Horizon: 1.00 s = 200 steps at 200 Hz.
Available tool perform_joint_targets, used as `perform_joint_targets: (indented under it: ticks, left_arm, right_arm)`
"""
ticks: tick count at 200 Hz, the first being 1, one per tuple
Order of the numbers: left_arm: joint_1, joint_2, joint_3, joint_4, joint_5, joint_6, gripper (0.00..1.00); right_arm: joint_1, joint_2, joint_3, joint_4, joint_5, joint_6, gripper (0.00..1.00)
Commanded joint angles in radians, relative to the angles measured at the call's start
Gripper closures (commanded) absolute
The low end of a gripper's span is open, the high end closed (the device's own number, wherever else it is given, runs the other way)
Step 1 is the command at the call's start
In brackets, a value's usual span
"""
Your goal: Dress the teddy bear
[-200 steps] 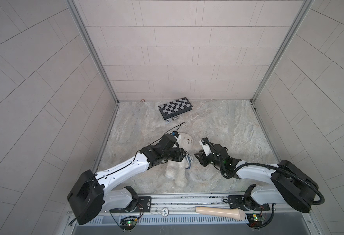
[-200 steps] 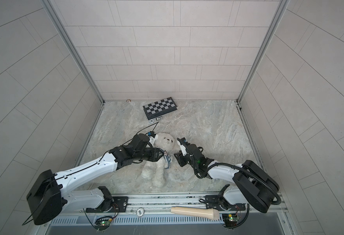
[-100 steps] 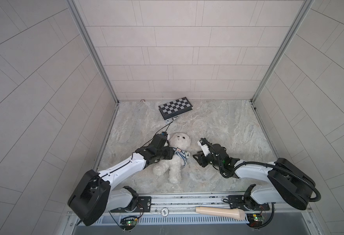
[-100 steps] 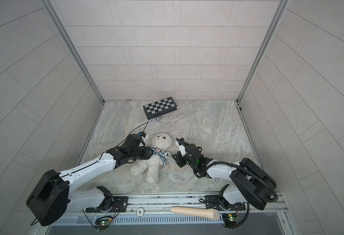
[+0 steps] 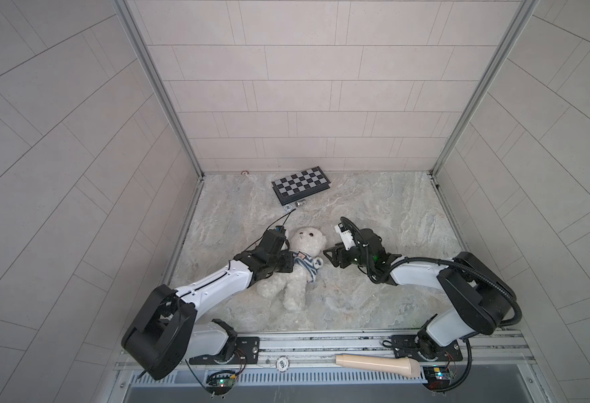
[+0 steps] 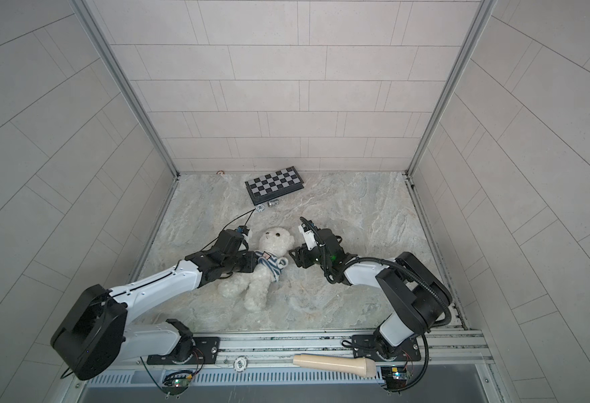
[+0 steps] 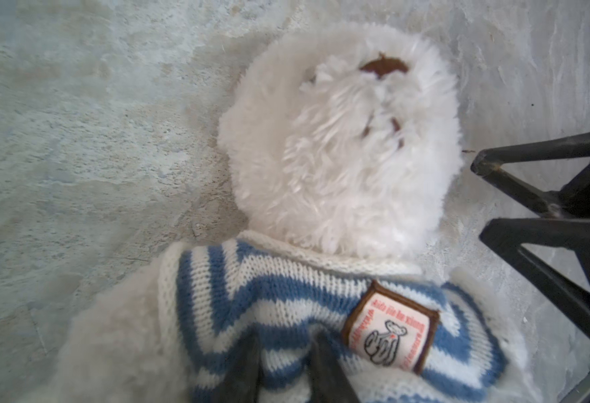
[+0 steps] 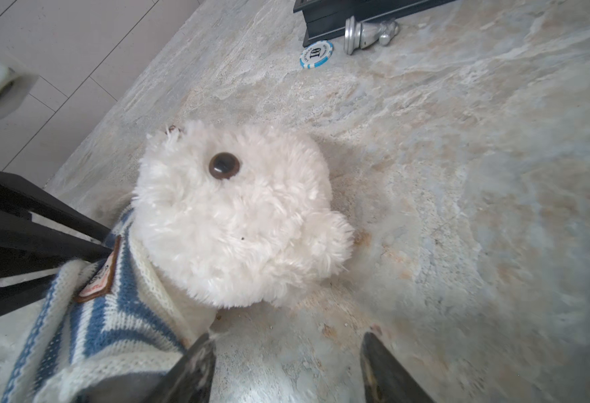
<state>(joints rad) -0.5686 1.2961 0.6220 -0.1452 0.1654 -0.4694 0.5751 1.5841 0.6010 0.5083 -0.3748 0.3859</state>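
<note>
Bear [image 5: 300, 282] is now lying face-up on the worktop [image 5: 373, 216], shirt [image 5: 305, 265] sitting round its neck and chest — right hand [image 8: 286, 338] is letting go, fingers spreading empty beside the head, while left hand [image 7: 286, 370] is clamping onto the chest knit — tugging-down probably remaining.

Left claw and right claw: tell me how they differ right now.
The left claw is closed on the striped shirt; the right claw is open and holds nothing. The left claw sits over the chest of the teddy bear; the right claw is beside it, with bare table between its fingers. Both point at the teddy bear from opposite sides.
</note>
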Motion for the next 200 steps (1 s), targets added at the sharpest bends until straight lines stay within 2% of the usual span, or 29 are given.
perform_joint_targets:
  ticks: [1,55,87,113,127,164,200]
  left_arm:
    - [0.004,0.032,-0.029,-0.015,-0.043,0.018,0.77]
    - [0.004,0.045,-0.026,-0.018,-0.061,0.031,0.77]
    - [0.003,0.053,-0.028,-0.007,-0.061,0.034,0.78]
    - [0.003,0.063,-0.027,0.001,-0.051,0.04,0.78]
    - [0.004,0.062,-0.027,0.002,-0.043,0.037,0.78]
    - [0.004,0.039,-0.022,-0.004,-0.055,0.037,0.77]
    - [0.004,0.015,-0.005,-0.008,-0.055,0.032,0.68]
  right_arm:
    - [-0.026,0.057,0.034,0.053,-0.057,0.019,0.29]
    - [-0.04,0.184,0.076,0.222,-0.153,0.086,0.25]
    - [-0.041,0.242,0.103,0.243,-0.182,0.083,0.25]
    - [-0.039,0.259,0.127,0.242,-0.196,0.07,0.29]
    - [-0.036,0.262,0.136,0.238,-0.203,0.062,0.36]
    - [-0.02,0.253,0.144,0.225,-0.21,0.045,0.75]
    - [-0.003,0.2,0.112,0.198,-0.17,0.029,0.95]
